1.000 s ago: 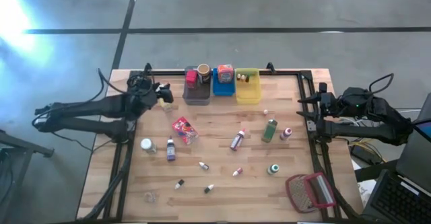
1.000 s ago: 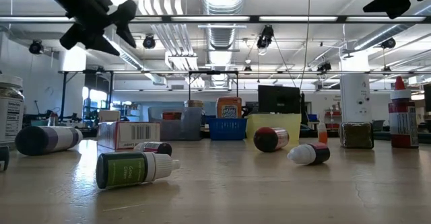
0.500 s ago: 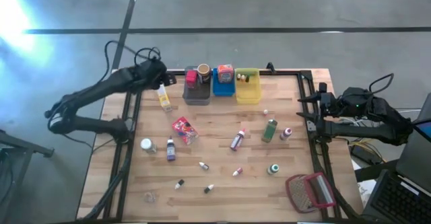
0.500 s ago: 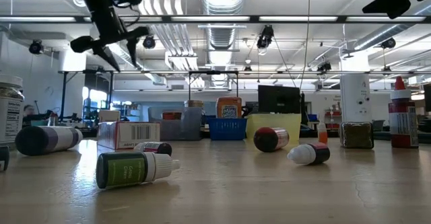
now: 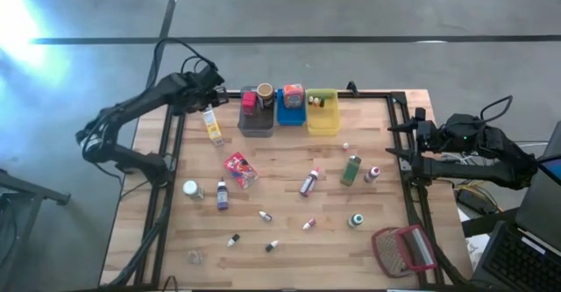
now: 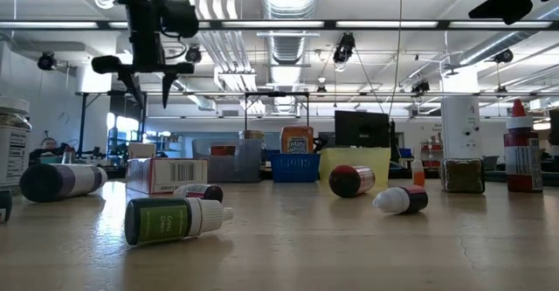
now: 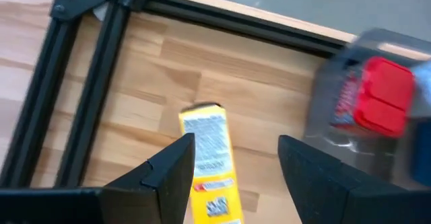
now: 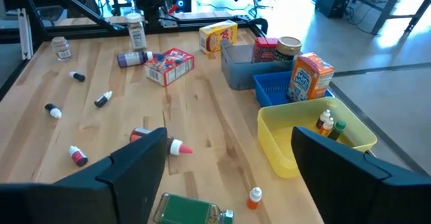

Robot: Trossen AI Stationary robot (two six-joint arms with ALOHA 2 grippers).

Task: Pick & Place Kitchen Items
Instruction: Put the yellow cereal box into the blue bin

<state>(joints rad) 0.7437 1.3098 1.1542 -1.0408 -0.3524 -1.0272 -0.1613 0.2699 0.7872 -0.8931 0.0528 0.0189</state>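
Note:
A yellow box (image 5: 212, 125) lies flat on the wooden table (image 5: 280, 239) near the far left corner. My left gripper (image 5: 211, 102) hangs above its far end, open, with the fingers pointing down (image 6: 148, 88). In the left wrist view the box (image 7: 210, 163) shows beyond the left gripper (image 7: 236, 148), untouched. A red packet (image 5: 239, 169), a green bottle (image 5: 351, 169), a white-capped jar (image 5: 191, 188), a purple bottle (image 5: 222, 194) and several tiny bottles lie scattered on the table. My right gripper (image 5: 392, 150) waits open at the right edge (image 8: 229, 135).
Grey (image 5: 256, 117), blue (image 5: 291, 112) and yellow (image 5: 322, 117) bins stand in a row at the far edge, with items in them. A red-framed mesh object (image 5: 403, 250) lies at the near right corner. A black frame (image 5: 162, 178) runs along the table's sides.
My left arm has swung from the table's left edge toward the far edge and the grey bin. Its gripper has tipped from nearly level to pointing down, above the yellow box. The box lies where it lay half a second ago.

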